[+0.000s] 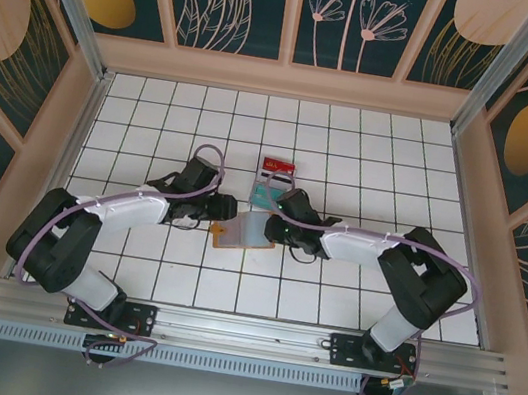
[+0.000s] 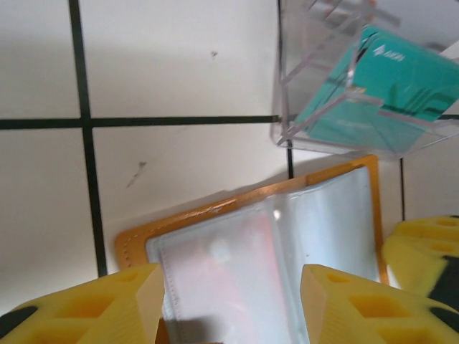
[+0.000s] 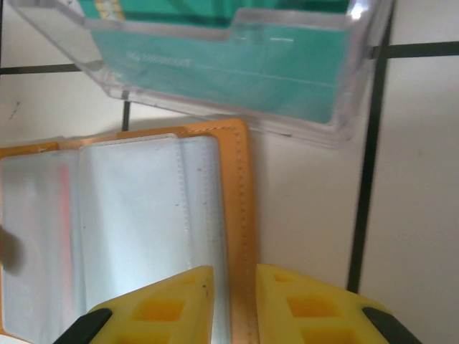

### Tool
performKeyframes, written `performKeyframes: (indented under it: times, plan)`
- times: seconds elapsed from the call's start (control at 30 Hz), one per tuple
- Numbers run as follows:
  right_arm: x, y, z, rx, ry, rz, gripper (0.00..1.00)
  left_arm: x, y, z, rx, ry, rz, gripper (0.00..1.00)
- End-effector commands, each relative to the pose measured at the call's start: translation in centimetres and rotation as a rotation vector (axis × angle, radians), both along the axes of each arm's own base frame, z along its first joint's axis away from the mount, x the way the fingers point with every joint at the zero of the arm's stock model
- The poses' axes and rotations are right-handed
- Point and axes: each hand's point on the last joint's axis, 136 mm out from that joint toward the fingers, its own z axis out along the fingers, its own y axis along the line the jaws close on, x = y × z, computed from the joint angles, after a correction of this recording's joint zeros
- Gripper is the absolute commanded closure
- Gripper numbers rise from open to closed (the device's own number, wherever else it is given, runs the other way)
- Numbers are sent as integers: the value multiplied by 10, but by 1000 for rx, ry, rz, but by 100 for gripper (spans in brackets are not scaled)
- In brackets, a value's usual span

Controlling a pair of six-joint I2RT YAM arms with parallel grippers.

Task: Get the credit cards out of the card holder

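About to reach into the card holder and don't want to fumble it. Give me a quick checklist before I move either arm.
1. Card holder lies open, inside up: ok.
2. Card left inside: there is a reddish tint behind the plastic sleeve: cannot tell.
3. Left gripper open, fingers straddling the sleeve: ok.
4. Right gripper jaws nearly together at the holder's orange border; grip on it: cannot tell.
5. Clear box with the teal card crowds the holder's far edge: not ok.
6. Red card sits on the box's far side, away from both grippers: ok.
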Motion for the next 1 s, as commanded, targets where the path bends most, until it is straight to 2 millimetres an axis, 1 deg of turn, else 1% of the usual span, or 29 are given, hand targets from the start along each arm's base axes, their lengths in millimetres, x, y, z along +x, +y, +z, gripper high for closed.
performKeyframes:
  times: [0.0, 0.13, 0.2, 0.47, 0.73, 0.97]
  plan:
    - [-2, -11, -1, -14, 5, -29, 77, -7, 6, -13, 29, 40, 0, 46]
    - [-10, -9, -16, -12, 50, -15, 77, -10, 1, -19, 11, 66, -19, 47]
    - [-13, -7, -20, -2, 64, -9, 78, -12, 1, -23, 13, 81, -22, 48]
    - [-15, -3, -21, 2, 69, -4, 78, -16, -2, -30, 1, 106, -40, 49]
    - [-16, -1, -23, -2, 74, -4, 78, -17, -9, -33, -25, 119, -59, 49]
    - [-18, 3, -24, -2, 80, 7, 78, -15, -13, -28, -50, 102, -76, 49]
